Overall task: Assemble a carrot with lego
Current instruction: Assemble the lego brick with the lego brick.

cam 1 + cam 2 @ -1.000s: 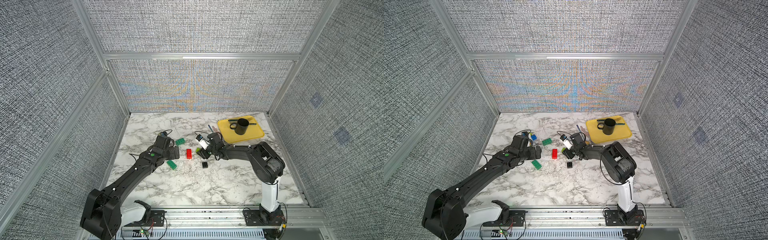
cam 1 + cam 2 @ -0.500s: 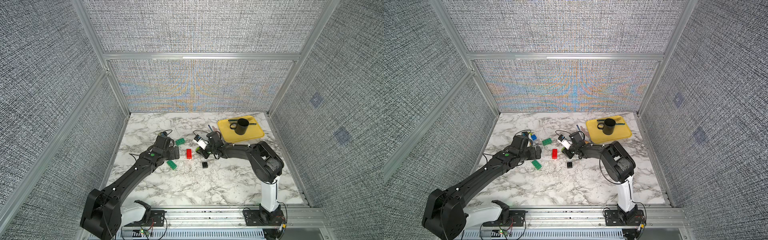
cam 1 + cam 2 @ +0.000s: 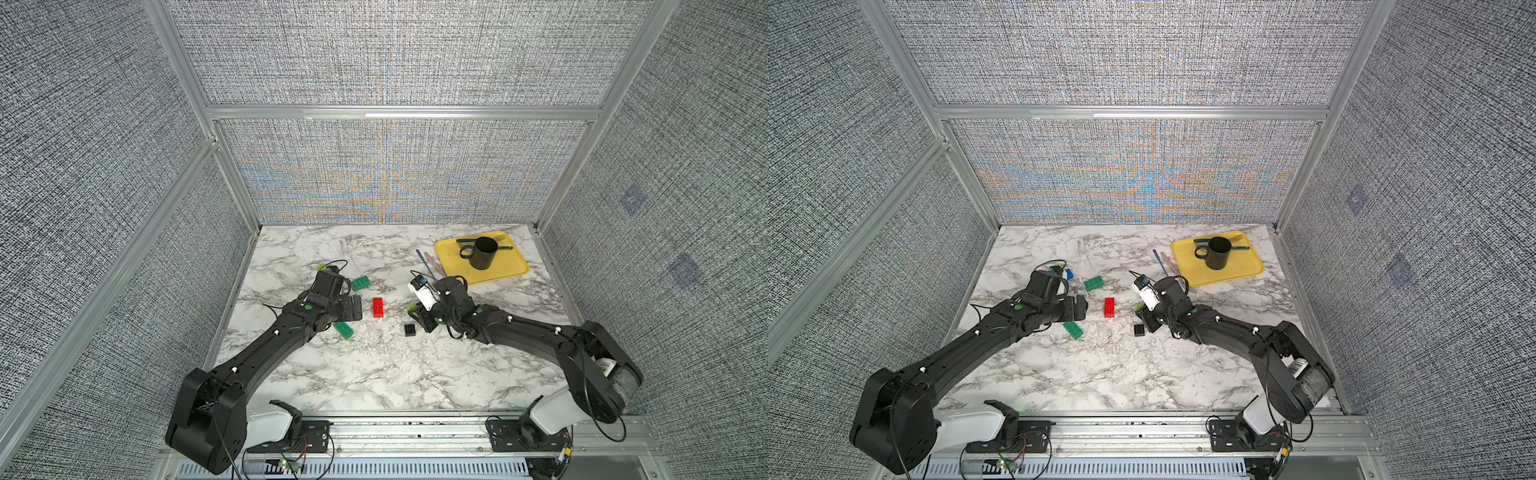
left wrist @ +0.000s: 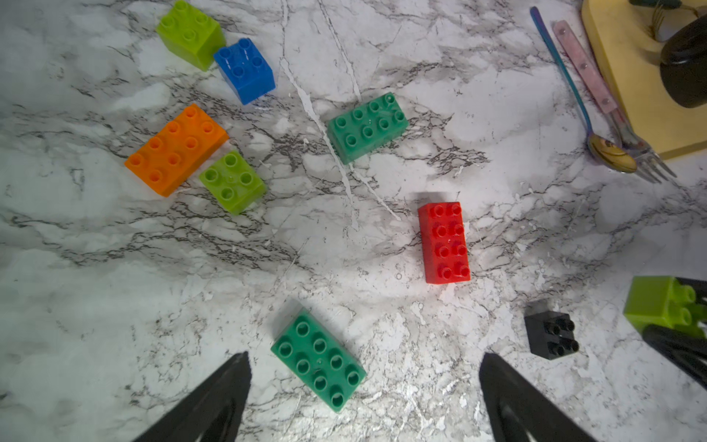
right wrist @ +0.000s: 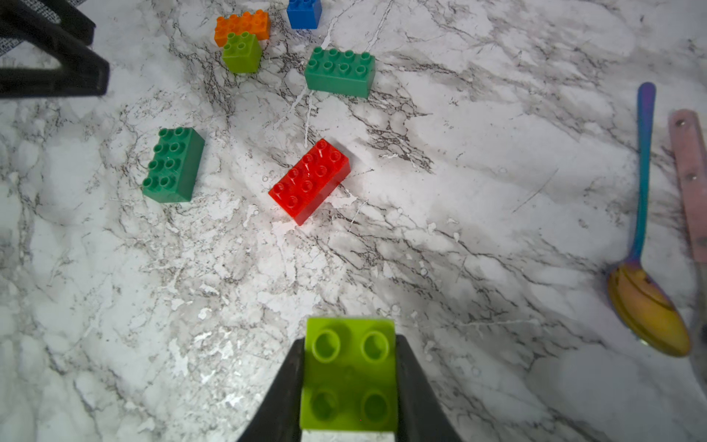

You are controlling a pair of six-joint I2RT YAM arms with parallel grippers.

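The lego lies as loose single bricks on the marble; no carrot shows in any view. My right gripper (image 5: 350, 340) is shut on a lime brick (image 5: 350, 373), studs facing the camera, held well above the table beside a black brick (image 3: 410, 330). My left gripper (image 4: 363, 358) stands open over a dark green brick (image 4: 318, 359), which lies between its fingers untouched. A red brick (image 4: 443, 243) lies between the two grippers. Further off lie another dark green brick (image 4: 367, 128), an orange brick (image 4: 176, 149), a blue brick (image 4: 245, 70) and two lime bricks (image 4: 232, 181).
A yellow tray (image 3: 503, 270) with a black mug (image 3: 482, 252) stands at the back right. A spoon (image 5: 646, 306) and a pink-handled fork (image 4: 597, 80) lie beside the tray, close behind my right wrist. Fabric walls enclose the table on three sides.
My right gripper has closed on the lime brick, which it only straddled a second ago. The left arm has stayed where it was, jaws wide.
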